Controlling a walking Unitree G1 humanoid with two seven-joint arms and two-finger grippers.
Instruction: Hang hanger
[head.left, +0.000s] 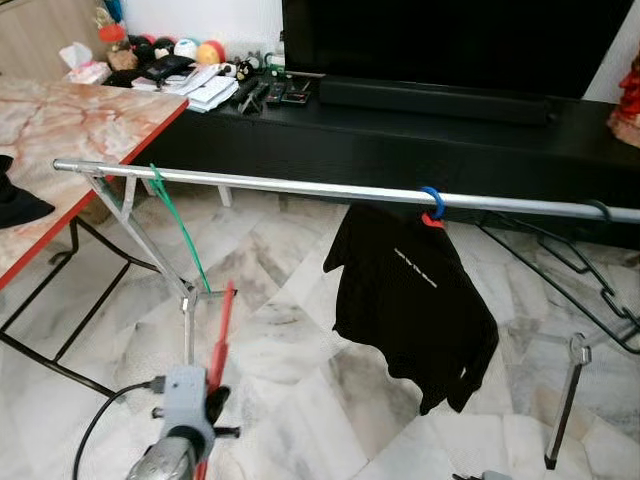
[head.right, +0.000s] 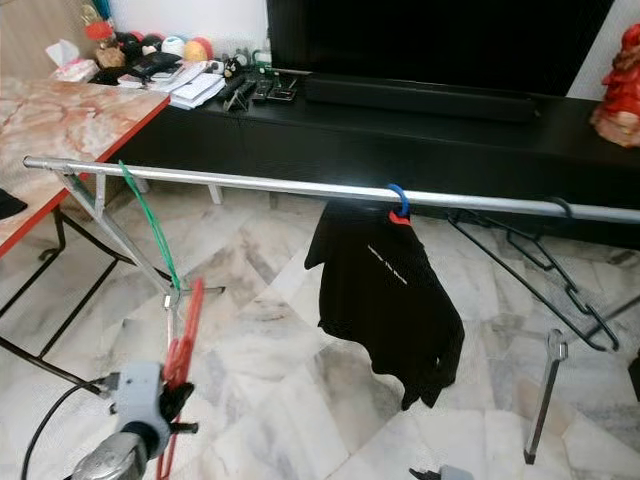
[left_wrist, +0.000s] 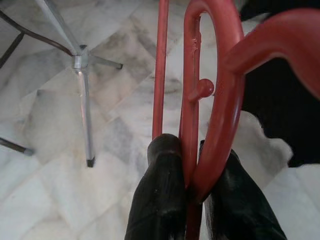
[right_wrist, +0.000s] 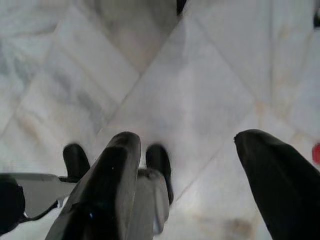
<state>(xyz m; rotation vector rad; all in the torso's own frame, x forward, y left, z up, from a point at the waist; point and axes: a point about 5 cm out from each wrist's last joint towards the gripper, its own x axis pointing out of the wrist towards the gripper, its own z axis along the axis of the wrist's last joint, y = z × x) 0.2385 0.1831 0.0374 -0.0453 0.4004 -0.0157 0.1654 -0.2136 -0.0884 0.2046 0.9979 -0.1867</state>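
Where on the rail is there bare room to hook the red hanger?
Free: the rail between the green hanger and the black shirt's blue hook. Crowded: right end, black hangers. Left gripper holds the red hanger below the rail.

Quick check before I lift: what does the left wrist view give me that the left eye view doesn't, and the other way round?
Left wrist view alone: both fingers of the left tool clamp the red hanger near its hook, close up.

Left eye view alone: the rail above, a green hanger and a black shirt on a blue hook hanging from it, black hangers at the right end, the table.

Both: the red hanger, the rack's leg, the marble floor.
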